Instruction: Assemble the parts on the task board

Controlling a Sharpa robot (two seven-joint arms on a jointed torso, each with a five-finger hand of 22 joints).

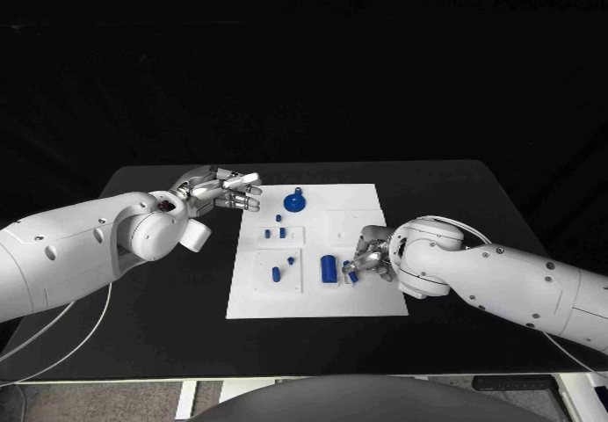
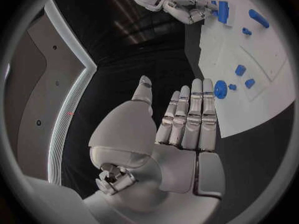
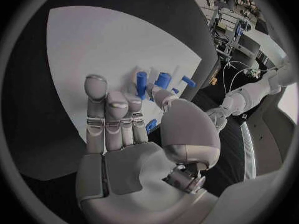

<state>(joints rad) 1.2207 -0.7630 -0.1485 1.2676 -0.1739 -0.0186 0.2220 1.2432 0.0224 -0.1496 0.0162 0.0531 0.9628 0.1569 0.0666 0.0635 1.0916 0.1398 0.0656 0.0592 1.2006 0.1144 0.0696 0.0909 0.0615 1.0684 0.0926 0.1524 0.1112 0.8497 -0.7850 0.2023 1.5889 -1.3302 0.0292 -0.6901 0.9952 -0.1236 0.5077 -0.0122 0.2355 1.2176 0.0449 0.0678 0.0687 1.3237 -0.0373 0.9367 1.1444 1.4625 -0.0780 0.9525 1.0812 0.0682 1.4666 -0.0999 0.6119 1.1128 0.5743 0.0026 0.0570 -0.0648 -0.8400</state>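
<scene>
The task board (image 1: 317, 290) is lying flat in the middle of the black table (image 1: 456, 189), a white plate with small blue parts on it. A round blue part (image 1: 294, 204) is sitting near the far edge of the board, and a tall blue cylinder (image 1: 329, 267) is lying in the near half, with smaller blue pieces (image 1: 277, 273) lying to its left in the head view. The right hand (image 1: 369, 260) is resting over the board's right side, just beside the tall cylinder. Its fingers are closed on a small blue piece (image 1: 353, 276), and it is holding that piece. The left hand (image 1: 218, 191) is hovering off the board's far left corner, over the bare table. Its fingers (image 2: 194, 115) are reaching out straight and side by side, with the thumb apart, and it is holding nothing. No words or labels are showing clearly enough to read on the board or the parts.
</scene>
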